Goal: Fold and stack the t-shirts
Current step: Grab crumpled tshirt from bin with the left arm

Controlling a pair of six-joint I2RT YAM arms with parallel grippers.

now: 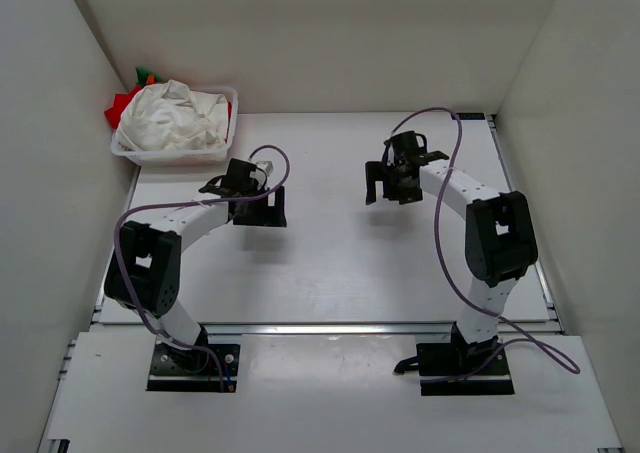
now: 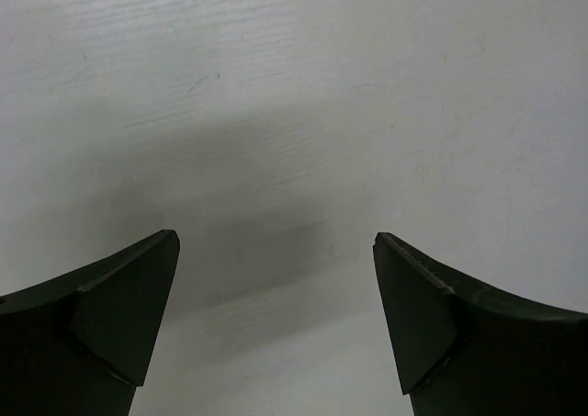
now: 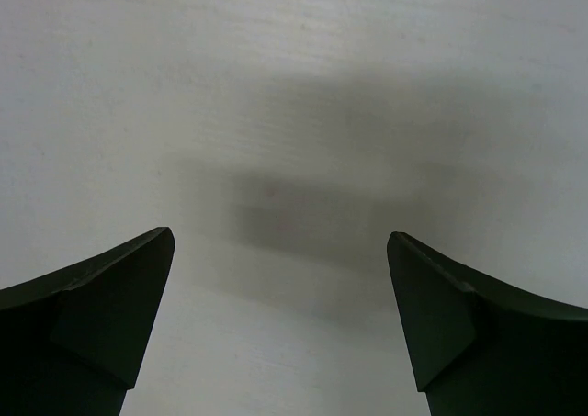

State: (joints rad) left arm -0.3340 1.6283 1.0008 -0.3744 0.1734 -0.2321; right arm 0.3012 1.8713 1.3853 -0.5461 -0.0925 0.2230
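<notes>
Where the t-shirts [image 1: 165,125] lie: we find them heaped in the white basket [image 1: 232,113] at the far left corner of the bench [image 1: 330,263]. The white shirt [image 1: 188,111] is on top, a red shirt [image 1: 122,106] pokes over the far left rim, and some green and orange cloth [image 1: 146,76] sits behind it.
Left tool [image 1: 258,209]: its jaws are spread wide with nothing between them. It hangs over bare bench, near the basket's right end but apart from it.
Right tool [image 1: 392,186]: it is equally wide and empty, over bare bench and well apart from the basket.
How the cloth will handle: we judge it light, soft and limp, neither fragile nor slippery. It is crumpled, so lifting one shirt may drag its neighbours along.
Where to take hold: we would pinch a raised fold high on the white shirt and lift it clear. For folding, each tool would then take a shoulder or a hem corner.
Top view alone: it shows the basket, the shirts and both arms.
Wrist views alone: they show the gap of the left tool [image 2: 276,241] and of the right tool [image 3: 280,237] plainly, with shadowed bare bench beneath and no cloth.
Progress: we judge that nothing is folded or stacked.
</notes>
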